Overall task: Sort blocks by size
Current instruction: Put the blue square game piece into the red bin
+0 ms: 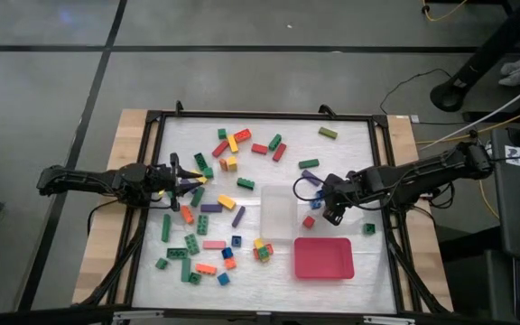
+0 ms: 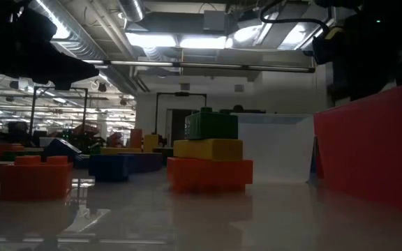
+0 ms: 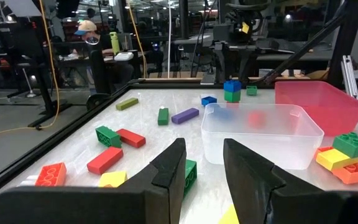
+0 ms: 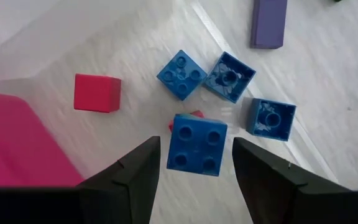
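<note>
While the glossy white worktop (image 1: 350, 149) mirrors the ceiling lights, the blocks (image 1: 208, 208), hard studded plastic in green, red, yellow, blue, orange and purple, lie scattered mostly over its left and middle parts, short squares among longer bars. The right tool (image 4: 194, 163) hangs over a cluster of blue squares beside the clear tub (image 1: 278, 212), its dark fingers apart on either side of a blue four-stud square block (image 4: 196, 144) that hides all but a corner of a red piece beneath; whether the fingers touch it I cannot tell. The left tool (image 3: 202, 167) is raised above the blocks at the left, fingers narrowly apart and empty. The smooth red tray (image 1: 323, 257) lies near the front edge; in the low view it is cut off.
</note>
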Available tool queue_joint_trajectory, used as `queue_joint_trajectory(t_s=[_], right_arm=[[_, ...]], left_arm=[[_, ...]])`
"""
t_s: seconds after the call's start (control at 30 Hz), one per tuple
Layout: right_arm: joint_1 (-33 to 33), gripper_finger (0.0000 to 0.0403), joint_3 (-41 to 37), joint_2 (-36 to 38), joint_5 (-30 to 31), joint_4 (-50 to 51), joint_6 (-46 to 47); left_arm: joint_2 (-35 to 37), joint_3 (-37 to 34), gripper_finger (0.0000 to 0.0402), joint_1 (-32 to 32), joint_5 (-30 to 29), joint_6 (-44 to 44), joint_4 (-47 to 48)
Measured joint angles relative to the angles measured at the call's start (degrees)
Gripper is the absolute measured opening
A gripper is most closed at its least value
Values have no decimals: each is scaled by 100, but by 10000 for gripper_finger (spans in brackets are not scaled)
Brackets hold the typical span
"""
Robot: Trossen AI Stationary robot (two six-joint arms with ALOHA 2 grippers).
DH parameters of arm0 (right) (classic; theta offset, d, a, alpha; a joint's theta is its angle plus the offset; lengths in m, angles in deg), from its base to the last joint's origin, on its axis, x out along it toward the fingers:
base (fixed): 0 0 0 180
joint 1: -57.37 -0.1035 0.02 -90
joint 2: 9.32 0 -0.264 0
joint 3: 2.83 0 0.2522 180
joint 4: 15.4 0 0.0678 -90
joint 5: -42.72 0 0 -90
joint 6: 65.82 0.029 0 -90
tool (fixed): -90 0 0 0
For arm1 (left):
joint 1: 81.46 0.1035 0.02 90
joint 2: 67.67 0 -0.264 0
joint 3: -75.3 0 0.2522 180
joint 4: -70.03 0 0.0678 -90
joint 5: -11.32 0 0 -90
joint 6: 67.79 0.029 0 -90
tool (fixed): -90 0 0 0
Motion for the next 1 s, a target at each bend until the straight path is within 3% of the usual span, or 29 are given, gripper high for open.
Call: queue_joint_trajectory(t_s=[1.0], right_arm=[[0,202,-232,-13,16,-121,-7]], left_arm=[[1,1,98,0,2,0,0]])
